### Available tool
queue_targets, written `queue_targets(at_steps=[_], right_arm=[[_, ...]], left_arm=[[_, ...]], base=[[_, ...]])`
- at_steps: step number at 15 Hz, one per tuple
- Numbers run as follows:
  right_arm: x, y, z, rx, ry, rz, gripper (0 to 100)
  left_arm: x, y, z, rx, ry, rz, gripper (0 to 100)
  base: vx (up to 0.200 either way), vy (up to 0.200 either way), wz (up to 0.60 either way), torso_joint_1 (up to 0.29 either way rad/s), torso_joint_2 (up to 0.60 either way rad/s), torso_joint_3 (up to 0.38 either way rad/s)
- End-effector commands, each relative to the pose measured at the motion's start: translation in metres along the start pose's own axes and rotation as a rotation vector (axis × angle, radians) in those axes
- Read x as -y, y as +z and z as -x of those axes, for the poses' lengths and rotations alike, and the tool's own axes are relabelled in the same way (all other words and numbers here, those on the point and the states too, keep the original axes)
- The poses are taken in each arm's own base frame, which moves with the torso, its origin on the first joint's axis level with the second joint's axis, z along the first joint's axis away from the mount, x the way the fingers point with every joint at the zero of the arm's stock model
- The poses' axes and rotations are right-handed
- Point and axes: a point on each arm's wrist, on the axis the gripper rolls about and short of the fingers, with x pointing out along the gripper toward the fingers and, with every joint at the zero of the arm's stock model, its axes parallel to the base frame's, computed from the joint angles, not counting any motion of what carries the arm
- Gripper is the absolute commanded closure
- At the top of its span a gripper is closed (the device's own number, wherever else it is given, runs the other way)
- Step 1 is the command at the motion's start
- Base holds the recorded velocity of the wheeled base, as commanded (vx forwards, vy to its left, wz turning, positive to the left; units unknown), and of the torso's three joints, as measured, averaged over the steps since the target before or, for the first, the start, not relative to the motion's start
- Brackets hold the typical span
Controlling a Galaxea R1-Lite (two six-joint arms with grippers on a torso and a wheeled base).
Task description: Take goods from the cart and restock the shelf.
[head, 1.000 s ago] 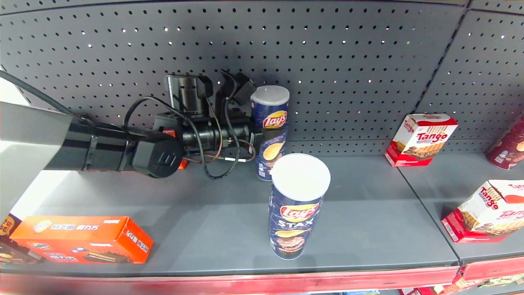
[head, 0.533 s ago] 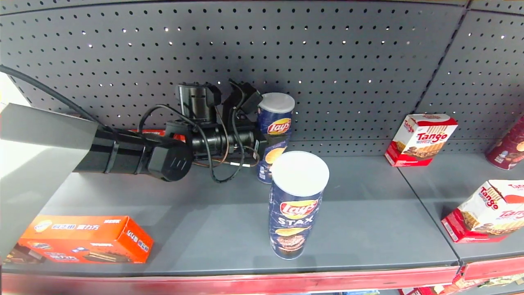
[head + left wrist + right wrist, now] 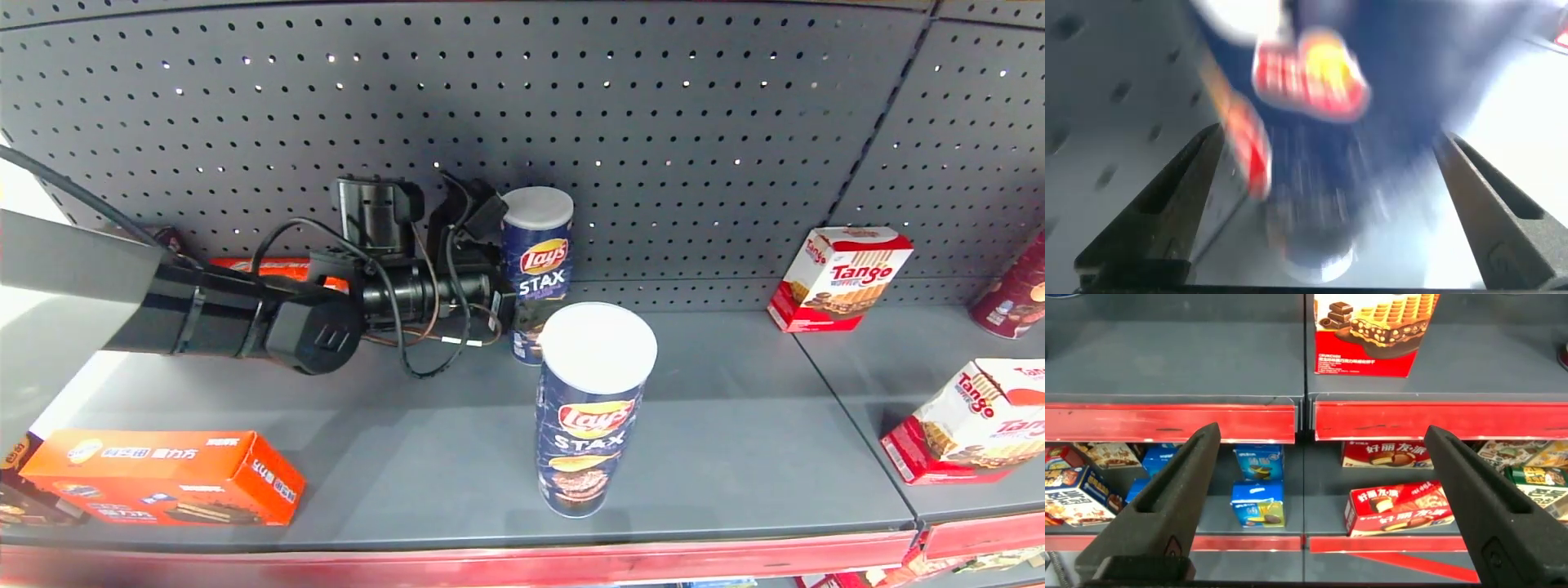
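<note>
The left gripper (image 3: 1329, 135), jaws spread wide, flanks the upright blue chip can (image 3: 536, 245) at the far middle of the grey shelf (image 3: 735, 425), behind a second can (image 3: 594, 416); the right gripper (image 3: 1321, 431) is likewise spread.

Matt grey metal shelf (image 3: 735, 425), perforated back panel (image 3: 653, 122); glossy printed chip can (image 3: 584, 441), smooth plastic lid (image 3: 598, 347).

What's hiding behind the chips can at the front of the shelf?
A second chips can stands upright behind the front can, near the pegboard wall. The front can's lid covers part of its bottom.
</note>
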Motion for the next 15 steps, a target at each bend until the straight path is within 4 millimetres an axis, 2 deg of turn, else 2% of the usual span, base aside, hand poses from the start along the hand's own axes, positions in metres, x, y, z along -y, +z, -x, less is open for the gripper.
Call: queue_targets(at_steps=[1, 2, 6, 8, 10, 15], right_arm=[[0.0, 0.0, 0.0, -0.002, 0.0, 0.001, 0], [0.0, 0.0, 0.0, -0.002, 0.0, 0.001, 0], [0.0, 0.0, 0.0, -0.002, 0.0, 0.001, 0], [0.0, 0.0, 0.0, -0.002, 0.0, 0.001, 0], [0.0, 0.0, 0.0, -0.002, 0.0, 0.001, 0], [0.0, 0.0, 0.0, -0.002, 0.0, 0.001, 0]], left_arm=[[0.005, 0.013, 0.027, 0.012, 0.024, -0.01, 0], [0.011, 0.016, 0.039, 0.008, 0.035, -0.008, 0], [0.021, 0.015, 0.064, -0.046, 0.18, -0.001, 0], [0.028, 0.004, 0.072, -0.099, 0.227, -0.019, 0], [0.034, -0.006, 0.075, -0.157, 0.293, -0.048, 0], [0.035, -0.005, 0.062, -0.105, 0.389, -0.101, 0]], base=[[0.0, 0.0, 0.0, 0.0, 0.0, 0.0], [0.0, 0.0, 0.0, 0.0, 0.0, 0.0], [0.0, 0.0, 0.0, 0.0, 0.0, 0.0], [0.0, 0.0, 0.0, 0.0, 0.0, 0.0], [0.0, 0.0, 0.0, 0.0, 0.0, 0.0], [0.0, 0.0, 0.0, 0.0, 0.0, 0.0]])
